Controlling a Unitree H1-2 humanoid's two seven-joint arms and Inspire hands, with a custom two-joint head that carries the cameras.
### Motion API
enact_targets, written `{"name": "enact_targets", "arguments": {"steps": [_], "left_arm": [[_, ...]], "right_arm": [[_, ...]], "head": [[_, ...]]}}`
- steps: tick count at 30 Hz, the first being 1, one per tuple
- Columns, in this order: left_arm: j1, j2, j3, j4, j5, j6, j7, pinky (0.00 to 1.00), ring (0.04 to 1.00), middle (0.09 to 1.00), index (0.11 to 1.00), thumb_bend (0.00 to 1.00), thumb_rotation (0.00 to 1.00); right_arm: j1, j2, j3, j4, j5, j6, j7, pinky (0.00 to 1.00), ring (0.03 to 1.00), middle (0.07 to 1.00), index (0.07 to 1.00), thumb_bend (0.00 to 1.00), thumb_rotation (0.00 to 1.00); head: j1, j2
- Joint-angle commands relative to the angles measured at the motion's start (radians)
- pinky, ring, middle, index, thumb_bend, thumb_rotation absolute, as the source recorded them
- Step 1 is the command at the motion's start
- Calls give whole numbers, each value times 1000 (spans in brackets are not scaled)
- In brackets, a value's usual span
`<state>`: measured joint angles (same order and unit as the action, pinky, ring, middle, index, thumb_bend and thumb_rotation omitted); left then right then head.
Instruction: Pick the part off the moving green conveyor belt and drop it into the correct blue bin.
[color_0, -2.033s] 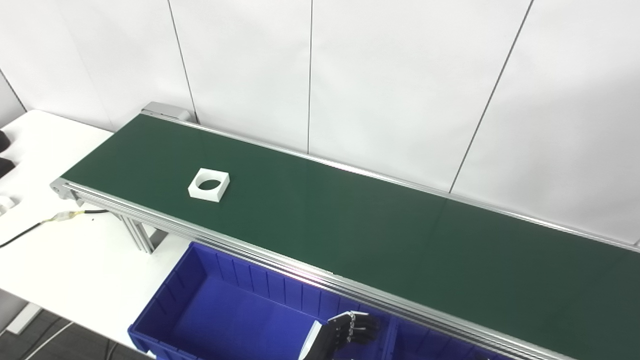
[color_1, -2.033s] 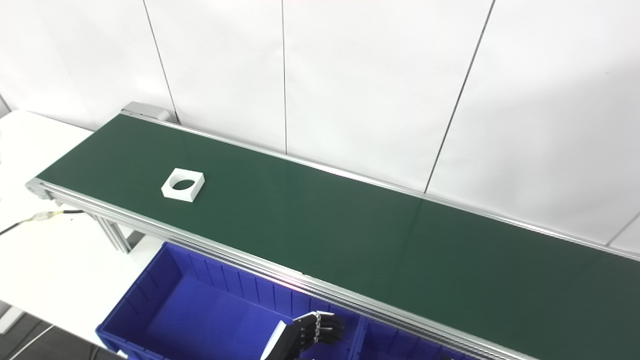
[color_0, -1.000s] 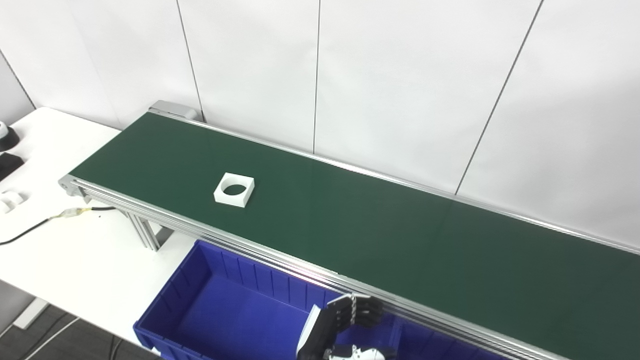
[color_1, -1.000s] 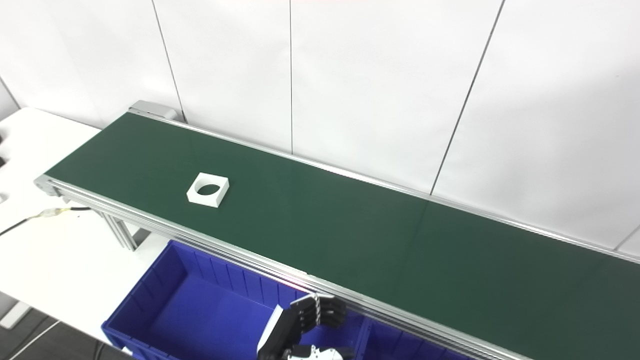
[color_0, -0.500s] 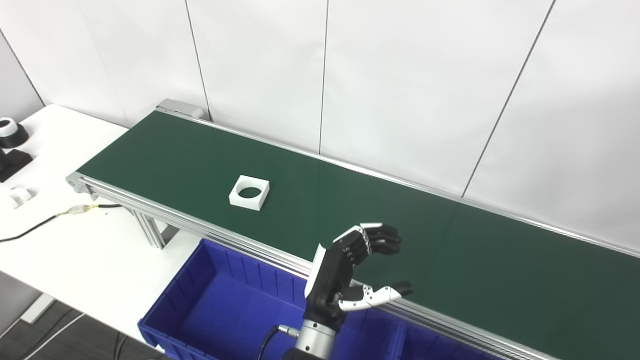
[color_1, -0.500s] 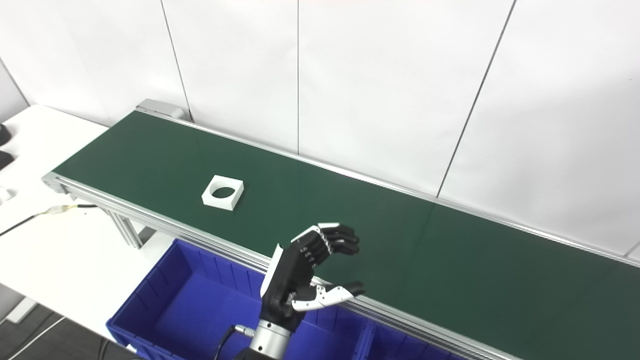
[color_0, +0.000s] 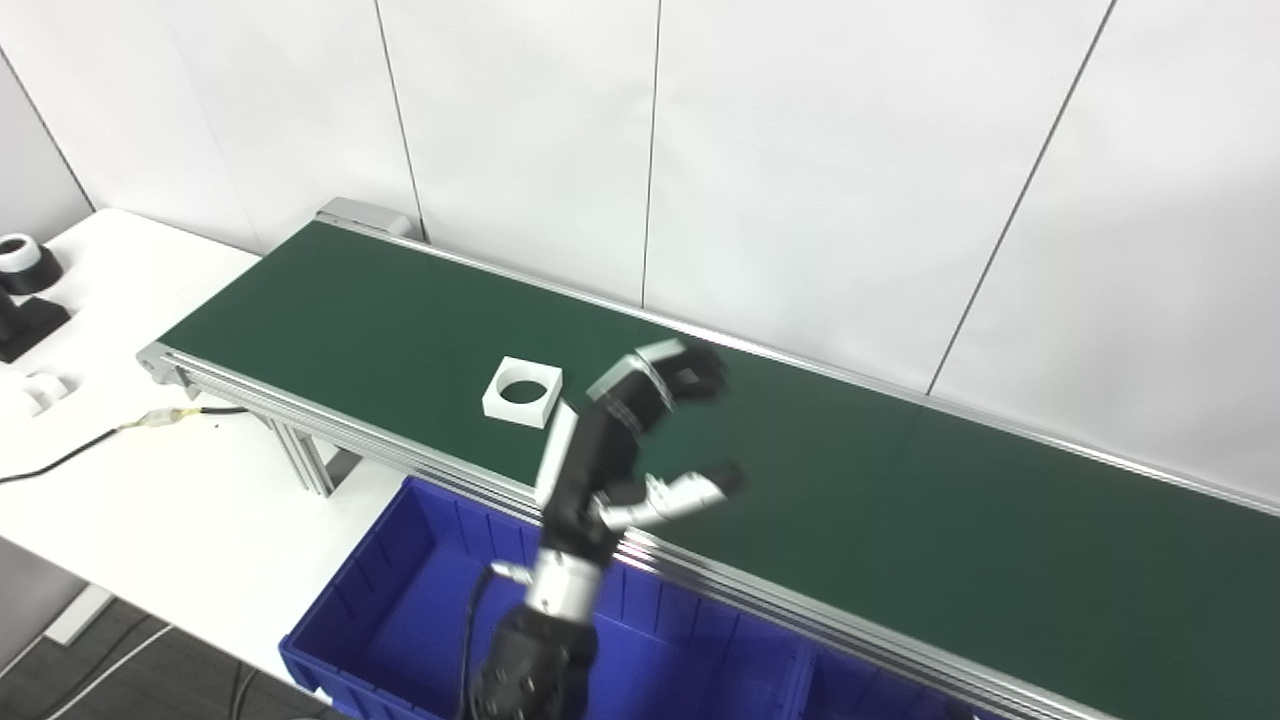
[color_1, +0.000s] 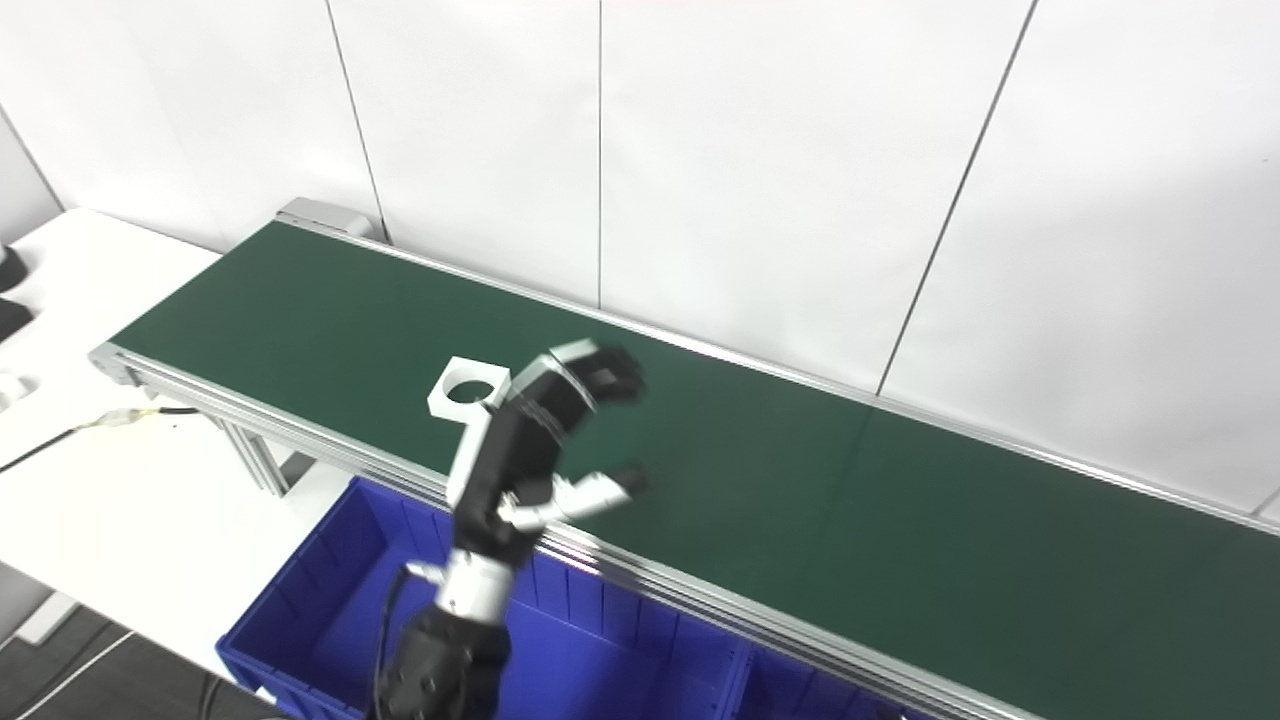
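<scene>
Left hand (color_0: 640, 440) has come up from the blue bin (color_0: 400, 600) and is now reaching over the green conveyor belt (color_0: 900, 500), blurred, fingers spread, holding nothing. White square part (color_0: 522, 391) with round hole has ridden further right and is lying flat on the belt just left of the hand, apart from it. No readable labels or writing showing anywhere; right hand out of view.

bright, even light | soft shadows | left hand (color_0: 640, 440) motion-blurred (rest sharp)
</scene>
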<state>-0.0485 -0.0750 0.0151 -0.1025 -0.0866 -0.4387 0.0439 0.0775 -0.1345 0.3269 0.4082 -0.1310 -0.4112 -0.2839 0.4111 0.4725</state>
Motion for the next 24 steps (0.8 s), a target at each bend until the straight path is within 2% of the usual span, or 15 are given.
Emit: {"name": "enact_targets", "arguments": {"steps": [1, 3, 7, 10, 14, 19, 21, 24], "left_arm": [[-49, 1, 19, -27, -3, -31, -24, 702, 709, 732, 715, 638, 70], [-69, 11, 37, -21, 1, -31, -35, 727, 731, 746, 731, 617, 66], [-112, 35, 65, 1, 14, -31, -45, 724, 748, 768, 741, 641, 101], [-135, 33, 88, 13, 16, -31, -35, 708, 734, 759, 724, 664, 68], [-173, 54, 118, 45, 31, -31, -40, 719, 739, 767, 724, 619, 41], [-219, 137, 128, 108, 84, -31, -33, 773, 803, 814, 767, 570, 110], [-232, 170, 128, 137, 86, -31, -38, 814, 840, 853, 797, 583, 154], [-256, 233, 117, 184, 56, -30, -76, 844, 869, 885, 817, 590, 156]], "right_arm": [[-11, 5, 4, -19, 4, -59, -8, 652, 729, 799, 837, 596, 0], [-11, 5, 5, -17, 4, -59, -10, 647, 727, 798, 835, 601, 0], [-11, 6, 6, -14, -3, -59, -19, 645, 727, 794, 832, 605, 0], [-12, 6, 9, -15, -2, -59, -16, 644, 729, 798, 835, 599, 0], [-12, 9, 8, -18, 3, -59, -3, 654, 743, 810, 843, 598, 0], [-17, 10, 13, -10, -6, -59, -9, 641, 747, 808, 840, 607, 0], [-17, 12, 14, -8, -1, -59, -4, 649, 757, 816, 843, 606, 0], [-19, 15, 13, -5, 2, -59, -3, 650, 758, 816, 841, 611, 0]], "head": [[-2, 1], [-4, 3], [-11, -1], [-18, 2], [-25, 7], [-38, 7], [-44, 8], [-53, 9]]}}
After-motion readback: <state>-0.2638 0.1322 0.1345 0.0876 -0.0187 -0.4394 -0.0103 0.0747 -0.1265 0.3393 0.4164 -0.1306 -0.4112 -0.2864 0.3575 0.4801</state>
